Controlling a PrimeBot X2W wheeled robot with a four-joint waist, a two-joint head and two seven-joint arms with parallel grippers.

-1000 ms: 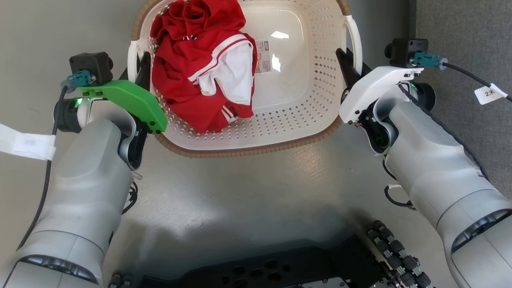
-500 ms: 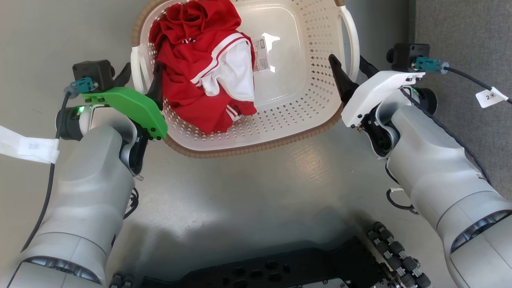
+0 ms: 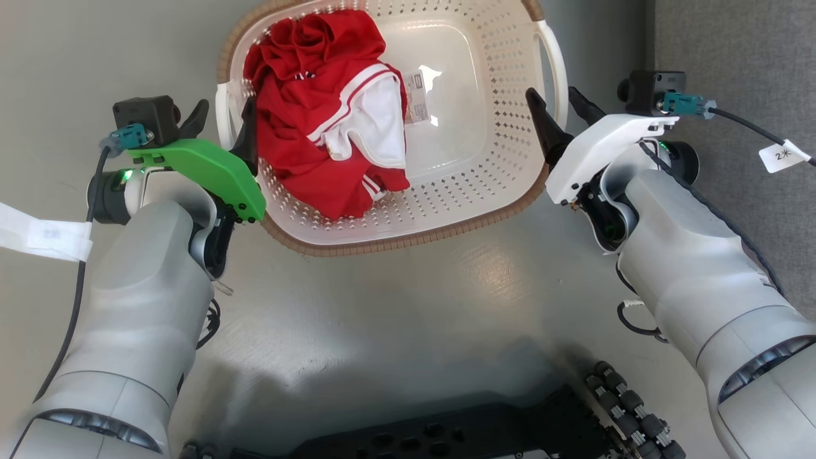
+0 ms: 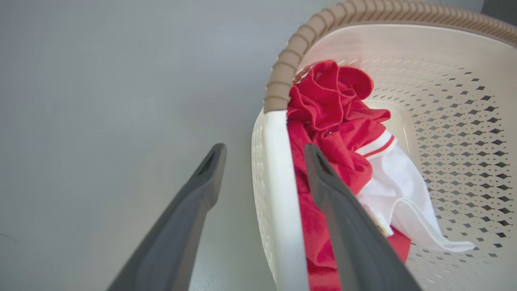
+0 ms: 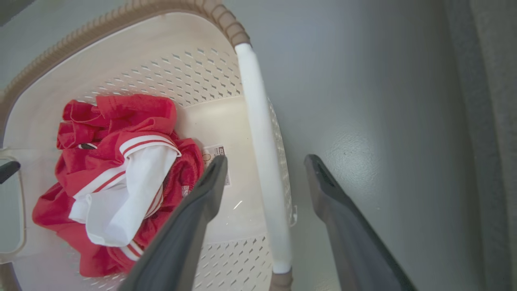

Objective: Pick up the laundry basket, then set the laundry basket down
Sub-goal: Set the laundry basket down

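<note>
Now, at the left of the head view your left gripper (image 3: 223,118) hangs open astride the left handle (image 4: 278,182), inner finger just beside the red garment (image 3: 299,153); closing could pinch cloth and slip. The laundry basket (image 3: 446,204) sits on the floor (image 3: 382,306) at upper centre, between both grippers. Your right gripper (image 3: 554,105), also open, straddles the right handle (image 5: 260,161)

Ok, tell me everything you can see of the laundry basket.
The laundry basket is cream-white perforated plastic, rounded-rectangular, with a brown woven-look rim and a white handle on each side. It sits upright on the grey floor, holding a crumpled red-and-white garment at its left and a small label on its bottom. The open left gripper and right gripper each straddle a handle, one finger inside, one outside, not clamped.
</note>
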